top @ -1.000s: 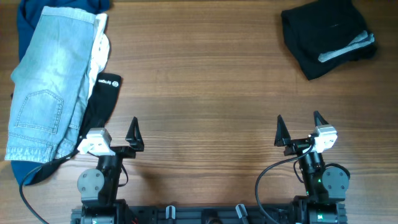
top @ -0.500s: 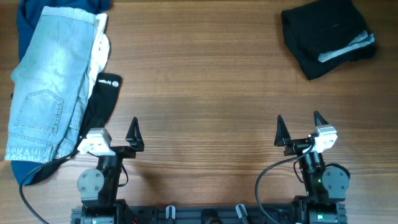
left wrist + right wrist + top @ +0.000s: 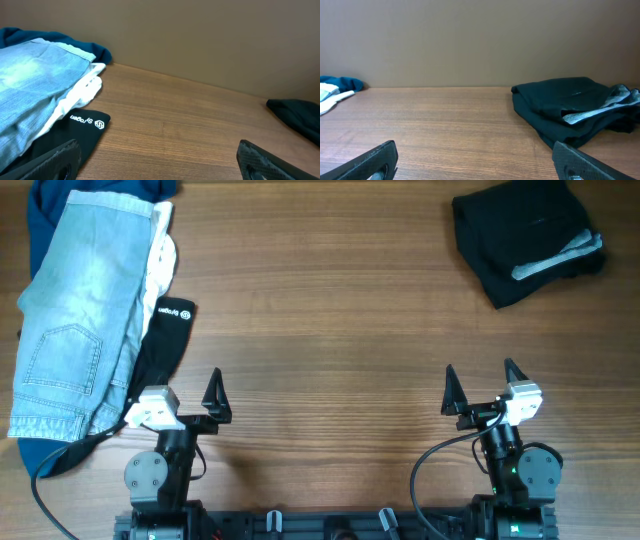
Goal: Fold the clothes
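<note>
Faded light-blue denim jeans [image 3: 78, 310] lie at the far left on a pile with a navy garment [image 3: 50, 210], a white garment [image 3: 162, 265] and a black garment with a white logo [image 3: 168, 330]. The pile also shows in the left wrist view: jeans [image 3: 30, 95], white garment [image 3: 82, 95], logoed black garment [image 3: 75, 132]. My left gripper [image 3: 185, 392] is open and empty at the near left, just right of the pile. My right gripper [image 3: 480, 385] is open and empty at the near right.
A folded black garment with a grey-lined part [image 3: 525, 240] lies at the far right, also in the right wrist view [image 3: 570, 112]. Wooden table top [image 3: 330, 330] runs between the pile and that garment. The arm bases stand at the near edge.
</note>
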Available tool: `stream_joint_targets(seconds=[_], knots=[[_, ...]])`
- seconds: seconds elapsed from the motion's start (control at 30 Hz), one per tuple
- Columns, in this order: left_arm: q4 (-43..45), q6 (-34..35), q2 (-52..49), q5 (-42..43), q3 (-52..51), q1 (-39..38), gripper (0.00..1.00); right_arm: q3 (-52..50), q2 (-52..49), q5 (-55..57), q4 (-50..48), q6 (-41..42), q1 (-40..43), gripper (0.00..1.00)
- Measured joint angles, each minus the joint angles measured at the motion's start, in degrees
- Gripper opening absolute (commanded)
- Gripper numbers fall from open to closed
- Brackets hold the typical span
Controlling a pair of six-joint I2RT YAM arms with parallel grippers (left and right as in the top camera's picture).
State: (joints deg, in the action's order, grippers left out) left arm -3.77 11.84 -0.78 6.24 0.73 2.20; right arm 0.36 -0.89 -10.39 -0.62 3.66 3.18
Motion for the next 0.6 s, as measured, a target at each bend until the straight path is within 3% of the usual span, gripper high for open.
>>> stream_joint_targets(seconds=[0.27, 0.4, 0.53, 0.6], knots=[[1.95, -0.02, 0.0, -0.85, -0.04, 0.0, 1.0, -0.02, 0.0, 3.52, -5.01, 0.24, 0.0, 1.0], [3.96, 0.0, 0.0, -0.87, 0.09, 0.0, 1.0, -0.02, 0.0, 4.02, -9.46, 5.29, 0.0, 1.0], [-3.52, -0.04, -2.71, -1.14, 6.56, 0.13, 1.0, 0.59, -1.09, 3.91, -9.92, 6.51, 0.0, 1.0], [-8.52, -0.04, -8.85, -1.31, 13.66, 0.94, 1.0, 3.02, -4.98, 3.76, -9.94, 6.03, 0.0, 1.0]])
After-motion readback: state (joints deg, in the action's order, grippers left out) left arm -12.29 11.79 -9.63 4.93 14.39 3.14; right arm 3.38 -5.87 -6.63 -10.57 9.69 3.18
